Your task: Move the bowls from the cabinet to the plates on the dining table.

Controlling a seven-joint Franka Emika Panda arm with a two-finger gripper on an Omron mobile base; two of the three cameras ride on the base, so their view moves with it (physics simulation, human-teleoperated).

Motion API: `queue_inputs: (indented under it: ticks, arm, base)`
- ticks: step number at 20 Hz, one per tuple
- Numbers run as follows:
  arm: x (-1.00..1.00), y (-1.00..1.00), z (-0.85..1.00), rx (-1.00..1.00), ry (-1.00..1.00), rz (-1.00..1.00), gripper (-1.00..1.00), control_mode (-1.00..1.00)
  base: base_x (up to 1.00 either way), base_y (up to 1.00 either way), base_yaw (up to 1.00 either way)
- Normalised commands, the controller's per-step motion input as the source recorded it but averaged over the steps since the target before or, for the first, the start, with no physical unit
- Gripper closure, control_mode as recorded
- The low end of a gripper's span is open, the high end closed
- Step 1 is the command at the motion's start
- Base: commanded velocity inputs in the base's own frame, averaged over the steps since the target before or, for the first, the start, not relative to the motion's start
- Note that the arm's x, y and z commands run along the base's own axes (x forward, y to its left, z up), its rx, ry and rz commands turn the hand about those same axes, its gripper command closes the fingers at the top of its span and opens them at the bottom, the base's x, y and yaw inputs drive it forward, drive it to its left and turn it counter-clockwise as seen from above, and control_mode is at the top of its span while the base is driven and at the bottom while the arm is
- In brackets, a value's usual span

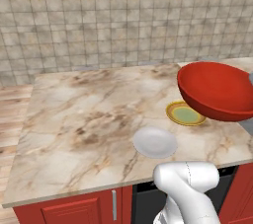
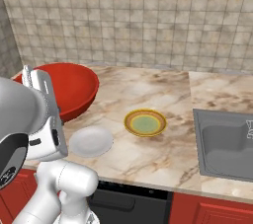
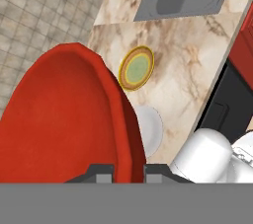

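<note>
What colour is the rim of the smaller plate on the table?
Yellow, around a pale green centre; the smaller plate shows best in the right base view.

Bare marble lies open around the white plate [image 1: 155, 142] and yellow-rimmed plate [image 1: 185, 114].

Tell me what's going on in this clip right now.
The arm's gripper is shut on the rim of the red bowl, holding it in the air above the marble dining table. Two plates lie bare on the table: a white plate near the front edge and a yellow-rimmed plate with a pale green centre beyond it. The bowl hangs close to both but rests on neither. A steel sink sits further along the table.
</note>
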Motion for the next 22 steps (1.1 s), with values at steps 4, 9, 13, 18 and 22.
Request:
queue_inputs:
  ticks: [4,9,13,18,22]
  arm:
    - [0.0,0.0,0.0,0.0,0.0,0.0,1.0,1.0]
    - [0.0,0.0,0.0,0.0,0.0,0.0,1.0,1.0]
    - [0.0,0.0,0.0,0.0,0.0,0.0,1.0,1.0]
    - [0.04,0.0,0.0,0.0,0.0,0.0,1.0,-1.0]
    - [0.05,0.0,-0.06,0.0,0.0,0.0,1.0,-1.0]
  base:
    - [0.0,0.0,0.0]
    - [0.01,0.0,0.0]
    - [0.03,0.0,0.0]
    - [0.03,0.0,0.0]
    - [0.0,0.0,0.0]
